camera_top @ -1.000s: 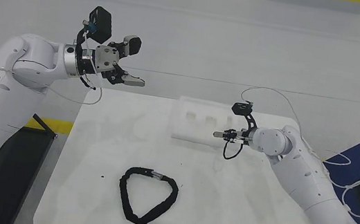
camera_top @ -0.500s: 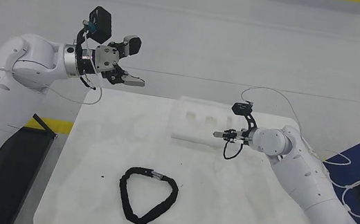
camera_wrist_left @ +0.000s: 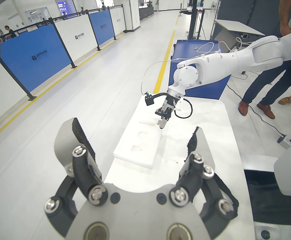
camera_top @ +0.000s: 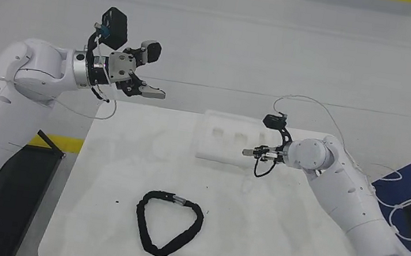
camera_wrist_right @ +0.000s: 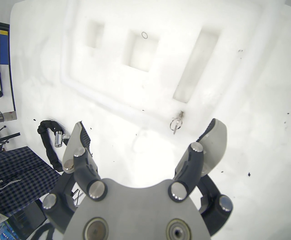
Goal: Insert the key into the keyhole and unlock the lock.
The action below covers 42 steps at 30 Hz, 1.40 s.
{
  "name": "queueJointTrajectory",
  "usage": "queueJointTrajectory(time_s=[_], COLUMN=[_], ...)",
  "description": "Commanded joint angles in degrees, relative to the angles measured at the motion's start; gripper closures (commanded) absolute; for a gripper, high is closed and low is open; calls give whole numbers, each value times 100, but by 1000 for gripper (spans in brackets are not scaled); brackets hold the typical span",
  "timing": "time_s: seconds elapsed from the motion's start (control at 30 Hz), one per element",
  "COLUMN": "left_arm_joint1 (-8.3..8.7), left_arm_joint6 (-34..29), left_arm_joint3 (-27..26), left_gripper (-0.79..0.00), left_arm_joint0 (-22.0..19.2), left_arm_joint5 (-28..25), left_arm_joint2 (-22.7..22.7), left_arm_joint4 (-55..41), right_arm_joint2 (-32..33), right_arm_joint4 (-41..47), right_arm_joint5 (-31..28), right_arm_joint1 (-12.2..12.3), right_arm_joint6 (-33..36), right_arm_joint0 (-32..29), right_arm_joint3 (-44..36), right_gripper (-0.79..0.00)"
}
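Right wrist view: key (camera_wrist_right: 176, 122) on the table (camera_wrist_right: 250, 147), right gripper (camera_wrist_right: 147, 126) poised over it.
Jaws spread and empty, this nearer arm hangs above the key, which lies right at the foam tray's (camera_wrist_right: 168, 56) near edge, long axis crossing that edge. Well apart, the chain lock (camera_top: 167, 224) lies towards the table's near edge; the left gripper (camera_wrist_left: 136, 125), also released, hovers beyond the far-left corner.

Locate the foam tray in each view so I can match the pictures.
Top view: foam tray at the table's far edge, by the right gripper.
Left wrist view: foam tray on the table, right gripper at its edge.
Right wrist view: foam tray just ahead of the right gripper.
Shared landmark: the right gripper, open at the tray's edge.
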Motion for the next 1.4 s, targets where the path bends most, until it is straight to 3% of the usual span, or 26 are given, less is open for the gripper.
queueJointTrajectory(time_s=[0.0, 0.17, 0.3, 0.63, 0.8, 1.1, 1.37], left_arm_joint1=[0, 0, 0, 0, 0, 0, 0], left_arm_joint6=[0, 0, 0, 0, 0, 0, 0], left_arm_joint3=[0, 0, 0, 0, 0, 0, 0], left_gripper=[-785, -785, -785, -785, -785, -785, -785], left_arm_joint0=[0, 0, 0, 0, 0, 0, 0], left_arm_joint5=[0, 0, 0, 0, 0, 0, 0], left_arm_joint2=[0, 0, 0, 0, 0, 0, 0], left_arm_joint4=[0, 0, 0, 0, 0, 0, 0], right_arm_joint2=[-58, -178, -233, -297, -292, -292, -254], right_arm_joint4=[-19, -43, -45, -162, -249, -491, -603], right_arm_joint5=[16, 17, 60, 280, 350, 545, 556], right_arm_joint1=[-53, -180, -263, -405, -445, -480, -492], right_arm_joint6=[7, 58, 116, 228, 232, 364, 453], right_arm_joint0=[46, 156, 223, 363, 408, 437, 386], right_arm_joint3=[98, 348, 541, 876, 944, 937, 945], right_gripper=[-785, -785, -640, -536, -357, -305, -311])
